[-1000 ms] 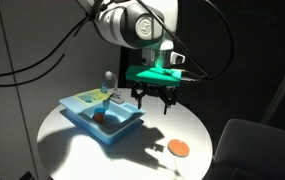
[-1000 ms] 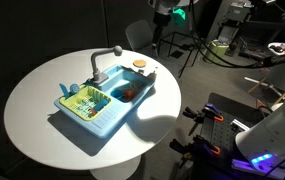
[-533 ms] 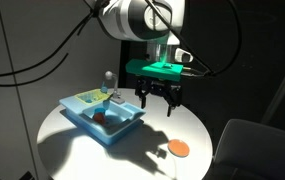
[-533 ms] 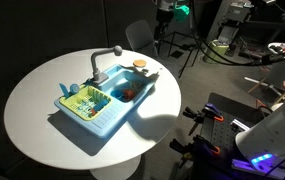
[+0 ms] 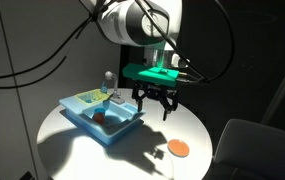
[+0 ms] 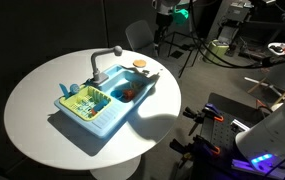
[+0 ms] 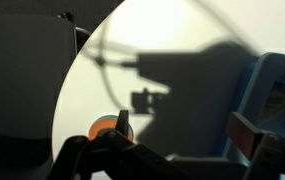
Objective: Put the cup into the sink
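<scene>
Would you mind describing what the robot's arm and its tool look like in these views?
The arm is white, with rounded joints and dark bands. A bright green block sits at the wrist, above the black tool. Black cables loop off the arm.

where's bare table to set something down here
The widest bare patch of the table runs from the sink to the rim on the side away from the orange disc. A smaller one lies between sink and disc, below the hand. It is crowded around the faucet.
</scene>
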`<state>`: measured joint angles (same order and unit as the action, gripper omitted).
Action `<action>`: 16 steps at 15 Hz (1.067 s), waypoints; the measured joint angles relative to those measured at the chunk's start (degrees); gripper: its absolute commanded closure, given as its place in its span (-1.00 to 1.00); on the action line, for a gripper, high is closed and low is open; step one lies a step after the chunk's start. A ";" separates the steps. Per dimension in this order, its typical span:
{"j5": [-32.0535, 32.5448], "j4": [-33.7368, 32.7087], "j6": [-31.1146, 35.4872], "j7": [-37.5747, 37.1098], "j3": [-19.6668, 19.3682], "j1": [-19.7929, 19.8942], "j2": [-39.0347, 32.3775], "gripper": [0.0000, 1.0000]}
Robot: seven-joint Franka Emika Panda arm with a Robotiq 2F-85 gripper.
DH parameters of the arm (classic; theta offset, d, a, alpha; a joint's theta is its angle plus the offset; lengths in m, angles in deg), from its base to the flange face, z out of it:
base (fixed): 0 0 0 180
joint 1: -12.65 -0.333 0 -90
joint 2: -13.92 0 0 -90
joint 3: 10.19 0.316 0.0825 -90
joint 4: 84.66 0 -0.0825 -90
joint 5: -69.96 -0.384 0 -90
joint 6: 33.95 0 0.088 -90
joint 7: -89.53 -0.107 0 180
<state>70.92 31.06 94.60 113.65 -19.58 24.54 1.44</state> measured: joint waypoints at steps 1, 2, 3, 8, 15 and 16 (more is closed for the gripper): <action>-0.01 0.73 0.00 -0.01 0.38 -0.14 0.09 -1.00; -0.01 1.63 0.00 -0.02 0.79 -0.39 0.34 -1.00; -0.01 2.55 0.00 -0.07 1.19 -0.67 0.71 -1.00; -0.01 8.07 0.08 -1.86 2.55 -2.50 4.80 -1.00; -0.42 13.59 -0.64 -11.48 3.02 -4.18 11.46 -1.00; -0.42 14.00 -1.30 -12.81 3.02 -4.37 12.14 -1.00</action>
<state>70.50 45.07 93.30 100.84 -16.56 20.18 13.58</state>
